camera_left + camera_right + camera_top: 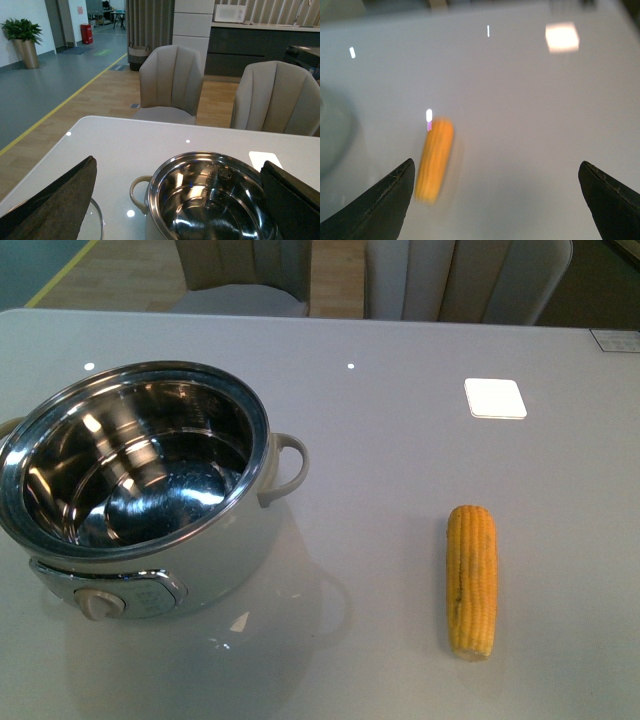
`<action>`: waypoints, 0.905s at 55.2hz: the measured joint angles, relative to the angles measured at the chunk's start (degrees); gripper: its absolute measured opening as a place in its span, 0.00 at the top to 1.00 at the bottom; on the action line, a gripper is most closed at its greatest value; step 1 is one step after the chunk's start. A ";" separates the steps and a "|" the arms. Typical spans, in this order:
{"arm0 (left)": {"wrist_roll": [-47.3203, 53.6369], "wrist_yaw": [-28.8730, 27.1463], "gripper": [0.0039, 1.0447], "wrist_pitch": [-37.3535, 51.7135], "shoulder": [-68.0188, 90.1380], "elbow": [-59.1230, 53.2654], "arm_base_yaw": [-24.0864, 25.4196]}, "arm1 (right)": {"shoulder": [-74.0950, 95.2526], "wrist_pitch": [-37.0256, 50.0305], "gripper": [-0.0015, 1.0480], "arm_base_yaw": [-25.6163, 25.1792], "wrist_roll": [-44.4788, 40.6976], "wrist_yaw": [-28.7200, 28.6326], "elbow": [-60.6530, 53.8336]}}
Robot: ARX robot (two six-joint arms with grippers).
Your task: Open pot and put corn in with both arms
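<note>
front: open-topped pale white-grey round electric pot (pixel 232 552), shiny steel inside, left on grey table (pixel 400 460); bare yellow-orange corn cob (pixel 472 580) lying right, well apart | left wrist: left gripper (pixel 178 162) spread wide, empty, short of pot (pixel 210 200) | right wrist: right gripper (pixel 496 164) spread wide, empty; blurred corn cob (pixel 435 160) on table between fingers, nearer one, untouched

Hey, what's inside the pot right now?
Nothing visible: the pot shows only bare shiny steel and reflections. The corn lies outside on the table. Its near inner wall is hidden in the front view.
</note>
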 joint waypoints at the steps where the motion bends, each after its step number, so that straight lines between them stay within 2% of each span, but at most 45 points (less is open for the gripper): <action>1: 0.00 -0.04 0.06 0.00 0.00 0.00 0.00 | 2.38 -2.08 0.08 0.37 0.59 0.26 0.70; 4: 0.00 -0.04 0.06 0.00 0.00 0.00 0.00 | 8.22 -2.62 0.08 1.22 1.97 0.57 0.96; 12: 0.00 -0.07 0.06 0.00 0.00 0.00 0.00 | 20.85 6.97 0.08 4.02 5.20 2.19 2.14; 19: 0.00 -0.04 0.06 0.00 0.00 0.00 0.00 | 37.46 19.50 0.08 8.92 8.55 4.15 4.74; 27: 0.00 -0.04 0.06 0.00 0.00 0.00 0.00 | 64.98 35.85 0.08 16.06 12.66 5.90 10.62; 40: 0.00 -0.04 0.06 0.00 0.00 0.00 0.00 | 86.05 42.34 0.08 18.93 15.08 6.08 17.75; 50: 0.00 -0.04 0.06 0.00 0.00 0.00 0.00 | 95.03 44.59 0.08 19.76 15.72 5.88 22.25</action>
